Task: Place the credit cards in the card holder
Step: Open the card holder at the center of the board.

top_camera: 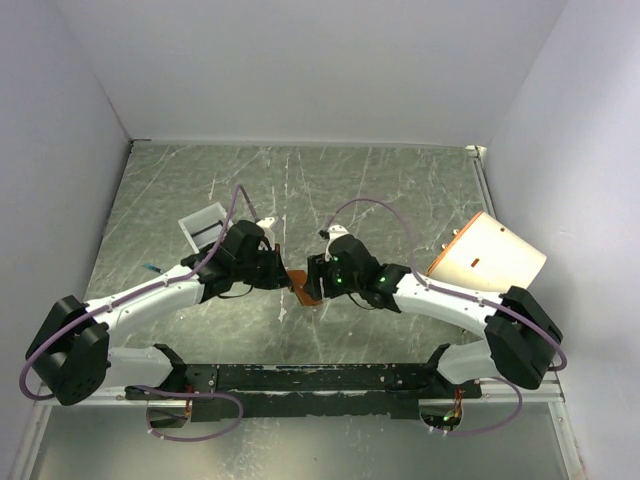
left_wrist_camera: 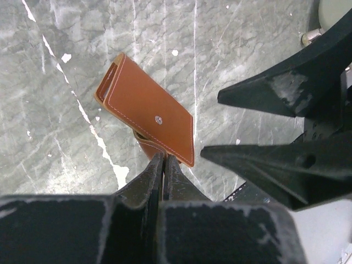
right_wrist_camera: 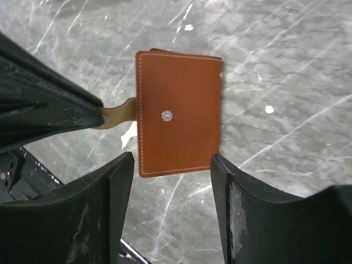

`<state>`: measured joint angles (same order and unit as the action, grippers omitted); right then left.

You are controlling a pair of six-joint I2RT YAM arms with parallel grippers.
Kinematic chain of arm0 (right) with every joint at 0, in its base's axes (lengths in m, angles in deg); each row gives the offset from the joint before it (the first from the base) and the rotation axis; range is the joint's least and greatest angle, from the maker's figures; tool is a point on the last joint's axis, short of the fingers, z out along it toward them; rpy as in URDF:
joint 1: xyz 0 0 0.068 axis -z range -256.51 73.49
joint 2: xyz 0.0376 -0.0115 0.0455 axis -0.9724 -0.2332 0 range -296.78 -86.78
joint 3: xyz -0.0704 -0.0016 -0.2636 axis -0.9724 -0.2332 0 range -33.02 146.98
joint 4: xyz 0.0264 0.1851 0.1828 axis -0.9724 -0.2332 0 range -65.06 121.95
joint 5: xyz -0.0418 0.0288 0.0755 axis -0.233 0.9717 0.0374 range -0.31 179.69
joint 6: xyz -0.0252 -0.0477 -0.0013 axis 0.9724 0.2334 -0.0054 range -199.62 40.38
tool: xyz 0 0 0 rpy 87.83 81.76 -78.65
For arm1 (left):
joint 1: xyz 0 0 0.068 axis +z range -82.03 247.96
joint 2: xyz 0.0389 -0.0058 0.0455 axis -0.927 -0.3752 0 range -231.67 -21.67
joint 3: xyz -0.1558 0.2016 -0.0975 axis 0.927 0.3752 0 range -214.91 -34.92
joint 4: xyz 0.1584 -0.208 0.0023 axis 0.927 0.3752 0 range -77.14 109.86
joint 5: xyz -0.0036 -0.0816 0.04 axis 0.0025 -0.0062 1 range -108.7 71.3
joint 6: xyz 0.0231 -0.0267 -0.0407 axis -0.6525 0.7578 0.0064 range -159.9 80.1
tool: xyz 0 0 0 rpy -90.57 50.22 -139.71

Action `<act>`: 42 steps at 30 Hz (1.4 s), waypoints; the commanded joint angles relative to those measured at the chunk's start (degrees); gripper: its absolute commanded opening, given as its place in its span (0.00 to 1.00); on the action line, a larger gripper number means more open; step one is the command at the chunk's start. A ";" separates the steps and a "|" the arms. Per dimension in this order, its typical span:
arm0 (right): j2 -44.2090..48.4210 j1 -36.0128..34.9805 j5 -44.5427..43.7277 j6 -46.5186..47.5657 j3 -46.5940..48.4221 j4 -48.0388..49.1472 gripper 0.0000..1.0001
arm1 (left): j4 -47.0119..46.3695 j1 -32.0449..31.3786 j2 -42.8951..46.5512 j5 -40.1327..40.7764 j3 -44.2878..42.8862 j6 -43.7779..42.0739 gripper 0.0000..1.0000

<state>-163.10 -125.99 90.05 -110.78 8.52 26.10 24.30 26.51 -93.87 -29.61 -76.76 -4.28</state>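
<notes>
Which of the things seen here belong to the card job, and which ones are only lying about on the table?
For the job:
- card holder, pinched by its flap in the shut left tool
- open right tool, both fingers just short of it
- credit cards: none clearly in view

Lying about:
- white tray
- cream cylinder
- small blue item

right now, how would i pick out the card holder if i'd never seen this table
On the grey marbled table, look to the middle where the two arms meet. The card holder is there, its tab pinched in the left hand, the open right hand close beside it. Unlike the white tray and cream cylinder, it is flat tan leather with pale stitching and one metal snap.
</notes>
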 commanded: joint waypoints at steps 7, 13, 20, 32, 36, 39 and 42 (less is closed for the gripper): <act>-2.91 -2.65 -1.32 1.80 1.41 1.34 0.58 | -0.62 -0.37 1.46 -1.82 -2.47 0.99 0.07; -6.43 -2.66 -0.23 3.34 3.35 1.73 0.58 | -0.35 -0.30 1.60 -1.43 -2.32 1.14 0.07; -6.66 -2.57 -4.32 2.12 3.83 -0.14 0.54 | 0.36 -0.30 2.46 -0.84 -1.90 0.96 0.07; -11.65 -2.39 -5.62 0.18 8.89 -5.25 0.31 | 2.60 -0.34 3.13 1.59 0.89 0.73 0.07; -9.72 -2.25 -6.56 0.04 8.72 -5.09 0.33 | 3.24 -0.34 3.16 1.71 1.80 0.69 0.07; -10.35 -2.06 -6.75 0.26 9.49 -5.18 0.34 | 2.91 -0.38 4.12 1.61 3.02 1.25 0.07; -11.82 -1.97 -6.94 0.44 10.45 -5.49 0.33 | 2.08 -0.36 5.05 1.00 4.23 1.89 0.07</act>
<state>-173.94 -128.35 85.11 -110.43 16.98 22.16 26.47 26.51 -91.01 -28.30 -73.92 -3.37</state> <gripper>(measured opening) 0.335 0.068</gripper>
